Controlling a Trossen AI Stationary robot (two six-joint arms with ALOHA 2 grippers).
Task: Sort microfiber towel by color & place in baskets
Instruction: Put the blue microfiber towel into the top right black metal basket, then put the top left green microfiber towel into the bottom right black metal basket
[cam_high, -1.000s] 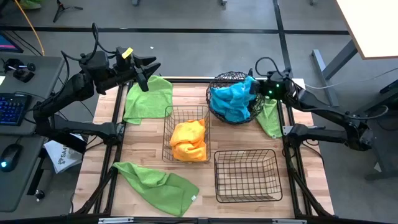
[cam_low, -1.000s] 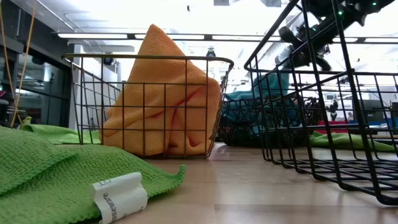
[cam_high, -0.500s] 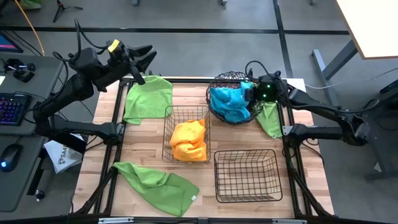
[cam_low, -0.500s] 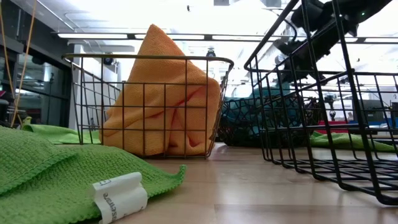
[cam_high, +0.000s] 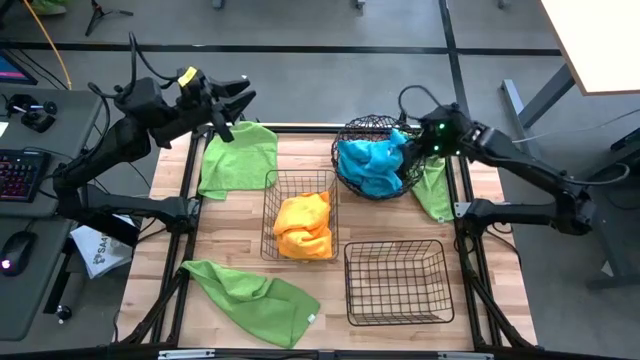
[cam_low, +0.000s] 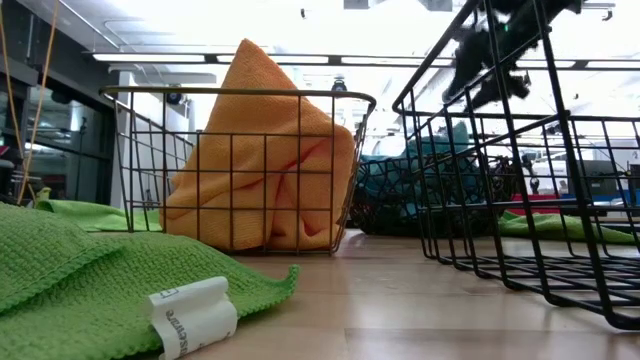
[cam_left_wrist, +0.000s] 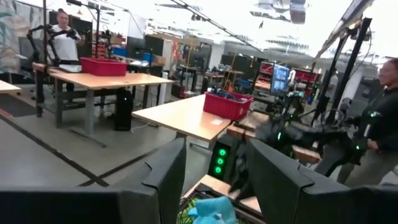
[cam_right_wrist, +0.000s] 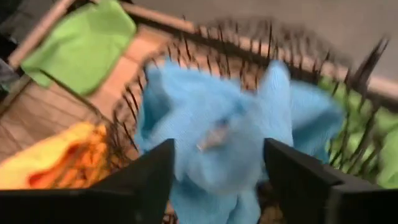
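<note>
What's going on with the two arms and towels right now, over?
Right gripper open above blue towel in round basket. Left gripper open, raised at table's far-left corner. Three green towels unsorted; nothing blocking.

Even overhead light in the high view; worktop evenly lit, shadows soft and short. Low view strongly backlit: ceiling light strips blown to white, wire baskets reading as dark outlines, the near green towel soft-focused, right arm smeared by motion at top. Left wrist view bright, room beyond washed pale toward the ceiling, the near dark fingers out of focus. Right wrist view blurred throughout; blue towel and round basket wires streaked, edges indistinct.
</note>
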